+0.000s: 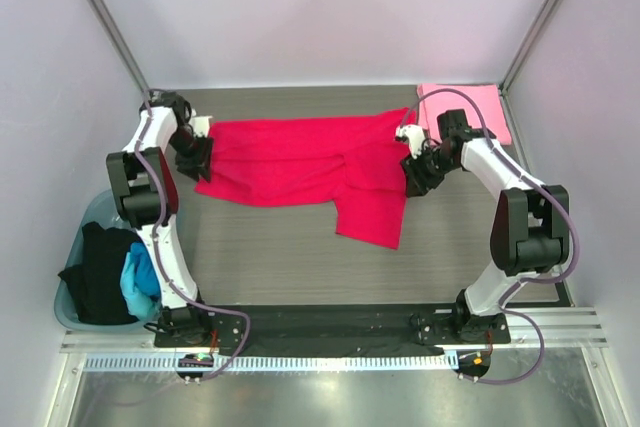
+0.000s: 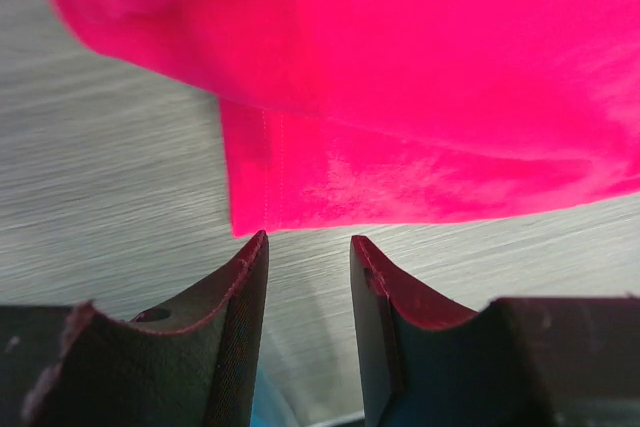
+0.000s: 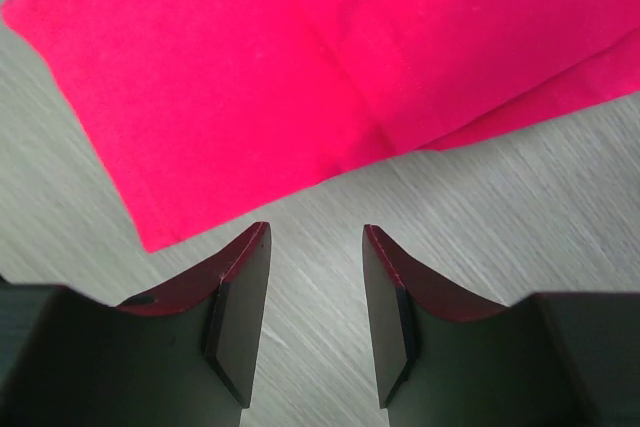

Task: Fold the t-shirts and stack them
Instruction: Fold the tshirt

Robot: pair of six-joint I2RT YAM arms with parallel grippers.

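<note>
The crimson red t-shirt (image 1: 310, 162) lies spread across the middle of the table, partly folded, one flap reaching toward the near side. My left gripper (image 1: 197, 159) is at its left edge, open and empty; in the left wrist view the shirt's hem corner (image 2: 250, 207) lies just beyond the jaws. My right gripper (image 1: 415, 169) is at the shirt's right edge, open and empty; in the right wrist view the shirt (image 3: 300, 77) lies just past the fingertips. A folded light pink t-shirt (image 1: 475, 107) lies at the far right corner.
A blue-grey bin (image 1: 75, 292) at the near left of the table holds a black shirt (image 1: 100, 267) and a bright blue shirt (image 1: 140, 282). Walls enclose the table on three sides.
</note>
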